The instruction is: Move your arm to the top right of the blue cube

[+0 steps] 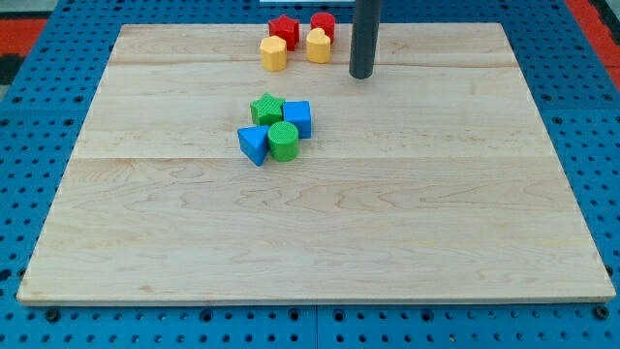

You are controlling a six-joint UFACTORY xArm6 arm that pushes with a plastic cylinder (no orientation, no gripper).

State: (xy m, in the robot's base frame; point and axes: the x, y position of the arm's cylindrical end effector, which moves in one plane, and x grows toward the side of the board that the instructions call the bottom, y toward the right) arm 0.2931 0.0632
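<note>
The blue cube point(298, 117) sits left of the board's middle, in a tight cluster with a green star point(266, 108) to its left, a green cylinder point(283, 142) below it and a blue triangular block point(254, 145) at the lower left. My tip point(361, 74) is on the board up and to the right of the blue cube, well apart from it. The rod rises straight out of the view's top.
Near the top edge, left of my tip, lie a red star point(283, 30), a red cylinder point(323, 24), a yellow block point(274, 53) and a second yellow block point(319, 46). The wooden board point(387, 223) rests on a blue pegboard.
</note>
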